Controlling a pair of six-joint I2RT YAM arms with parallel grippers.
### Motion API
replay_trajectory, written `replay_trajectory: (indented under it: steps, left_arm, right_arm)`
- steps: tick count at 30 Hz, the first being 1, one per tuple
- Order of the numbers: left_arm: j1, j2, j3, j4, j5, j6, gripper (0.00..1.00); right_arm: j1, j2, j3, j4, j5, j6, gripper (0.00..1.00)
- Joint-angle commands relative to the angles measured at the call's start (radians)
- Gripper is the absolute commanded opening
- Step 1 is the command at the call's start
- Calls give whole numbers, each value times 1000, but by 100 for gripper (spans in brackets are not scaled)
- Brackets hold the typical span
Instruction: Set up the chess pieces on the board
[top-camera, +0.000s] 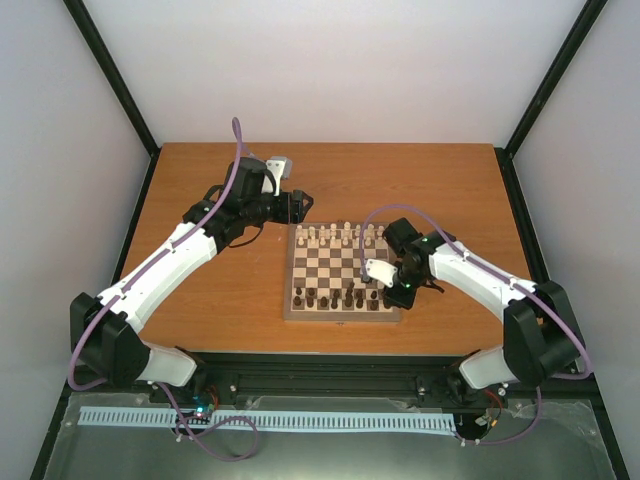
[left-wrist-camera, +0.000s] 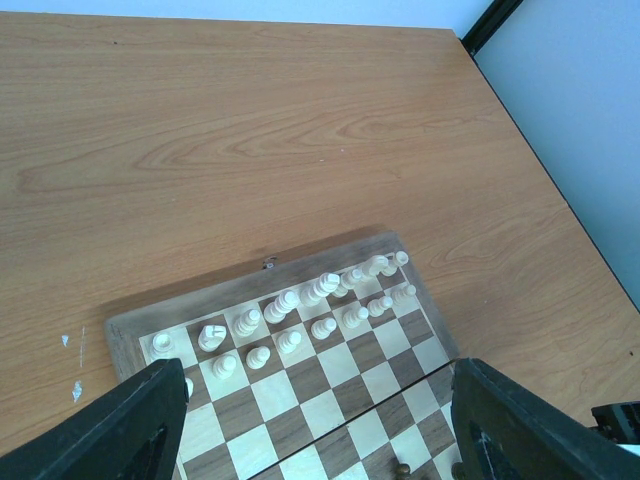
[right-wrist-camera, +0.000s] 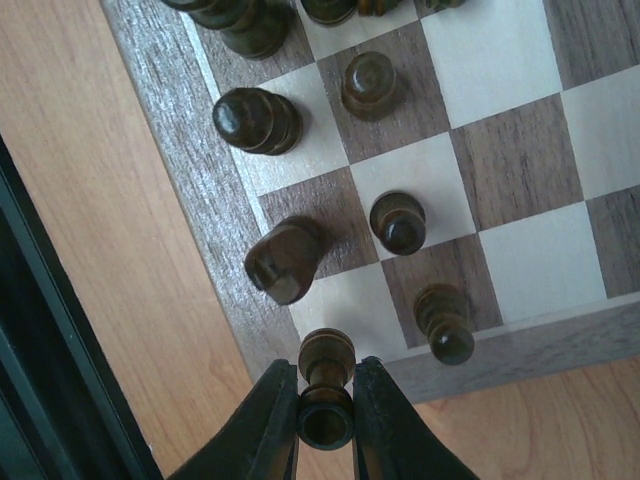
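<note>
The right tool (right-wrist-camera: 326, 372) is closed narrowly on a dark piece (right-wrist-camera: 326, 350) at the board's (right-wrist-camera: 165, 110) near corner. It is light, smooth turned wood that tips easily, so it is best held low on the stem. Beyond, cream pieces (left-wrist-camera: 285, 305) stand in rows. The left tool (left-wrist-camera: 320, 400) gapes wide over the bench (left-wrist-camera: 250, 130).

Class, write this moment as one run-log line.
left hand open, empty, near board | right hand shut on dark piece at board corner

L arm (top-camera: 165, 265): white shells, black joints, purple cable w/ slack loop.
R arm (top-camera: 475, 275): same white/black build, purple cable.
R gripper (right-wrist-camera: 325, 375): black tapered matte fingers.
</note>
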Motion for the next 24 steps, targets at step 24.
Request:
replay_trajectory:
  steps: [24]
  left_arm:
    - [6, -6, 33, 21, 9, -5, 75]
  right_arm:
    - [12, 10, 34, 20, 18, 27, 40]
